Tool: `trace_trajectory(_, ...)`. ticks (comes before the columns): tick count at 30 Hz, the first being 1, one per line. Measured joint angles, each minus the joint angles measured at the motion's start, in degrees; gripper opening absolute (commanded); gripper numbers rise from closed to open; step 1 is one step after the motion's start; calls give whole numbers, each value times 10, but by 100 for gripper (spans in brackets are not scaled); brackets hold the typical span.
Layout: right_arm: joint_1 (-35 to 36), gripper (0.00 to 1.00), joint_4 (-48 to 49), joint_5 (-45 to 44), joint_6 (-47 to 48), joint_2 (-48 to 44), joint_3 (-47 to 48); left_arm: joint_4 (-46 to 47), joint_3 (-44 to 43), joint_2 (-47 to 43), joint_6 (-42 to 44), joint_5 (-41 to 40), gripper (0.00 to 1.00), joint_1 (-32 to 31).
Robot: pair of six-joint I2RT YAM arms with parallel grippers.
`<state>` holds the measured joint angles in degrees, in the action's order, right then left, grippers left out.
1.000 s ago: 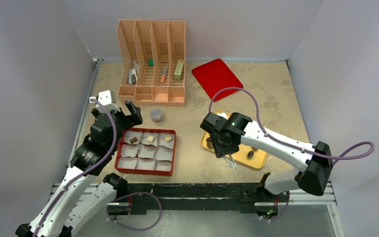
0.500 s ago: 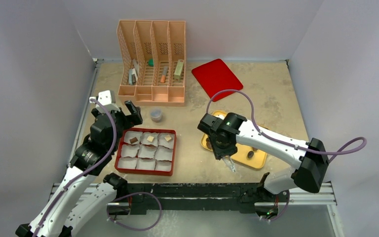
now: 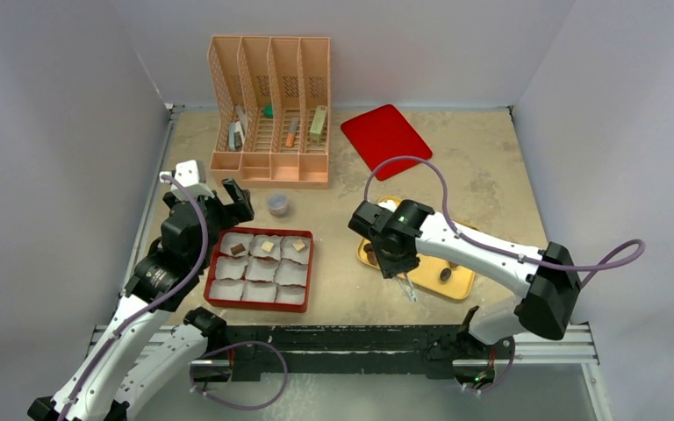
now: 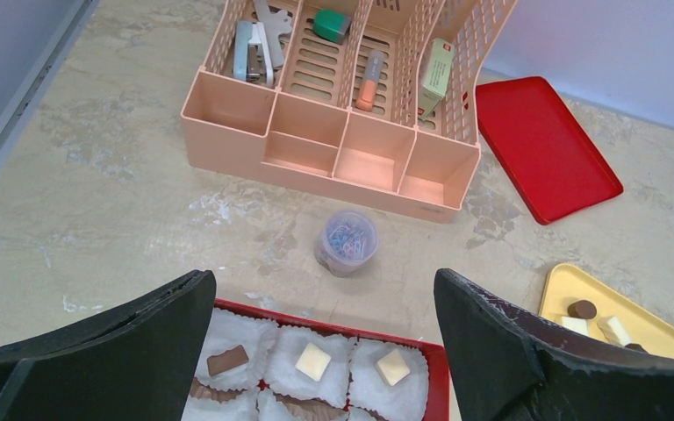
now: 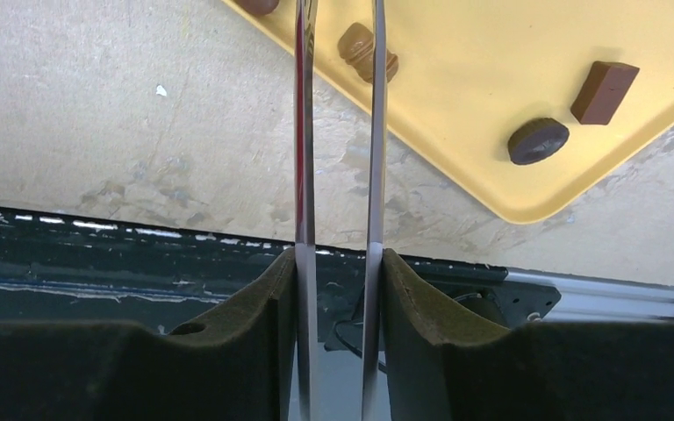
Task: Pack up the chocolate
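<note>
The red box (image 3: 263, 231) holds white paper cups; its back row has a brown chocolate (image 4: 227, 360) and two cream squares (image 4: 313, 360) (image 4: 392, 367). My left gripper (image 4: 323, 281) is open and empty above the box's back edge (image 4: 439, 360). The yellow tray (image 5: 491, 70) holds loose pieces: an oval brown one (image 5: 360, 48), a round dark one (image 5: 537, 140) and a square brown one (image 5: 605, 91). My right gripper (image 5: 338, 259) is shut on metal tongs (image 5: 303, 175), whose blades reach over the tray's near left edge. The tong tips are out of view.
A peach desk organizer (image 3: 270, 110) with small items stands at the back. A red lid (image 3: 386, 139) lies at the back right. A small cup of paper clips (image 4: 347, 241) sits between organizer and box. The black rail (image 5: 140, 246) runs along the near edge.
My right gripper with the tongs has shifted slightly left over the yellow tray's left side. The left arm has not moved.
</note>
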<state>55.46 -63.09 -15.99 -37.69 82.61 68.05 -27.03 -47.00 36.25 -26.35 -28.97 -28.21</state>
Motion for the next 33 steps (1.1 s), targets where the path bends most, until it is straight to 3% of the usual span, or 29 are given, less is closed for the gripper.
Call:
trace_trajectory(7, 0, 13, 1, -16, -12, -16, 0, 0, 0, 0, 0, 0, 95, 0)
trace_trajectory(14, 0, 10, 3, -30, -25, -42, -1, -1, 0, -2, 0, 0, 95, 0)
trace_trajectory(33, 0, 12, 13, -56, -17, -56, 31, -21, 2, -36, -11, -16, 95, 0)
